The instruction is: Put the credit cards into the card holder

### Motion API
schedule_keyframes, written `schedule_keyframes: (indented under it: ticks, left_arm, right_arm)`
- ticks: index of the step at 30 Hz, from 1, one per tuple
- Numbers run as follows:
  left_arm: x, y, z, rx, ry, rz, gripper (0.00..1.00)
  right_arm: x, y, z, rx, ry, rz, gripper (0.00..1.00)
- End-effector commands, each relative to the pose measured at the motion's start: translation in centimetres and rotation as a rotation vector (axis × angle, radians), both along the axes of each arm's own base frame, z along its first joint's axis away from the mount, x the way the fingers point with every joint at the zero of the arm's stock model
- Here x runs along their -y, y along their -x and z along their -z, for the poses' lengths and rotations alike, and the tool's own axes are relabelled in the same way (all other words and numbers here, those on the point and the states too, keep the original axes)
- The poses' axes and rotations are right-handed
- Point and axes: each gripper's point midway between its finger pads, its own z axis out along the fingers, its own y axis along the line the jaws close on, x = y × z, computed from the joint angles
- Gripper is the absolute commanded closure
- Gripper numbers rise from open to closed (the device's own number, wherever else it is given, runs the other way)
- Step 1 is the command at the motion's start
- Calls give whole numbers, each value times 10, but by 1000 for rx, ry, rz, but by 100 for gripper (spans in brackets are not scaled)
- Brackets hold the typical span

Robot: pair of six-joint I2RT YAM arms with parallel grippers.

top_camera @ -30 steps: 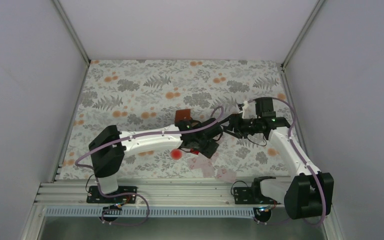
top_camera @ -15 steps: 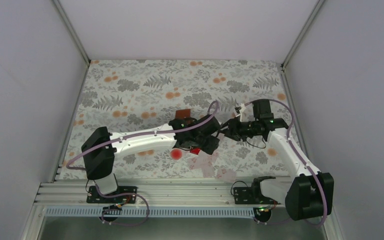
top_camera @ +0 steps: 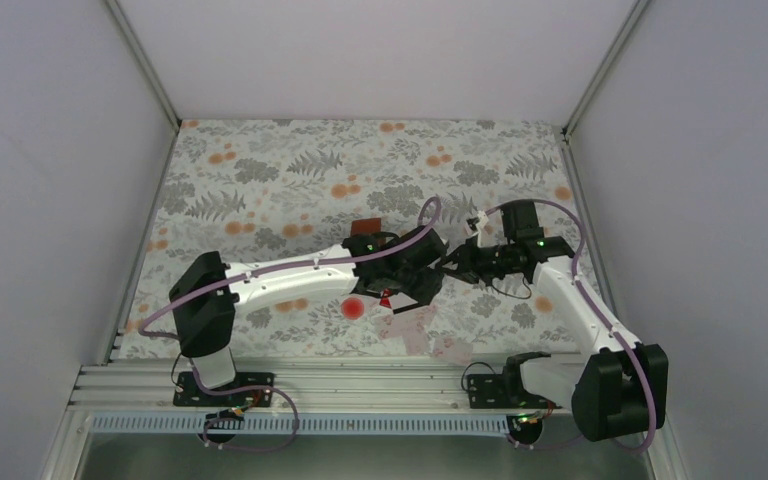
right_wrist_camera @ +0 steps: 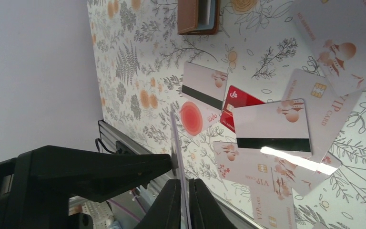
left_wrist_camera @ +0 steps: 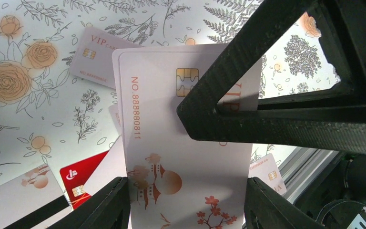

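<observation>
A floral tablecloth (top_camera: 260, 170) covers the table inside plain white walls. On it lies one card holder (top_camera: 367, 227), brown, with its paler inside showing along one side in the right wrist view (right_wrist_camera: 198, 16).

The loose credit cards (right_wrist_camera: 320, 99) are all spread on the arm-base side of the card holder, none touching it. Counted from the right wrist view, there is one red card (right_wrist_camera: 240, 107), two pale ones lying with a black stripe up (right_wrist_camera: 201, 88) (right_wrist_camera: 272, 128), and at least five more pale ones lying printed side up. They overlap toward the table's near edge, so there may be others tucked beneath. The red card sits between the two striped ones, partly under the larger of them. A round red spot (top_camera: 354, 308) lies just beside the striped card that is closer to the card holder.

One further pale card, the held card (left_wrist_camera: 171, 143), is off the cloth, on the arm-base side of the card holder and above the loose spread. Both grippers meet on it. The left gripper (left_wrist_camera: 186, 193) has its fingers pressed against the card's two long edges. The right gripper (right_wrist_camera: 185, 191) is closed down flat on the card's faces, which show edge-on between its fingers; in the left wrist view its black finger crosses the card beside the gold chip.
</observation>
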Motion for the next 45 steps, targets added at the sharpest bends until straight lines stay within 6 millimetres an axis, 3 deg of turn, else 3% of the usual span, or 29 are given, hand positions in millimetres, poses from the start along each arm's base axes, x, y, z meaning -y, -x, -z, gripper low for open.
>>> schedule_keyframes:
  ticks: [1,9,14,18,22,29,31,36,45]
  left_arm:
    - [-2,-4,-2,15,-3,-17,51]
    - [-1,-4,-14,39,24,4,46]
    - [-14,-2,-32,63,39,7,11]
    - [-39,-7,-61,70,108,-5,4]
    - [-64,-8,-101,75,258,15,4]
    - [-89,6,-184,89,593,125,6]
    - [-94,8,-199,82,665,147,9]
    - [-99,7,-228,70,774,167,33]
    - [-98,0,-285,33,975,198,36]
  right_arm:
    - [-2,2,-5,21,0,-13,96]
    - [-7,3,-14,32,-55,-25,96]
    - [-12,0,-35,87,-107,-33,96]
    - [-16,-1,-60,147,-156,-51,96]
    - [-22,0,-89,205,-229,-76,96]
    - [-34,10,-152,386,-381,-209,96]
    - [-37,13,-170,434,-414,-254,96]
    - [-42,18,-219,577,-445,-327,96]
    - [-43,-3,-273,706,-430,-296,96]
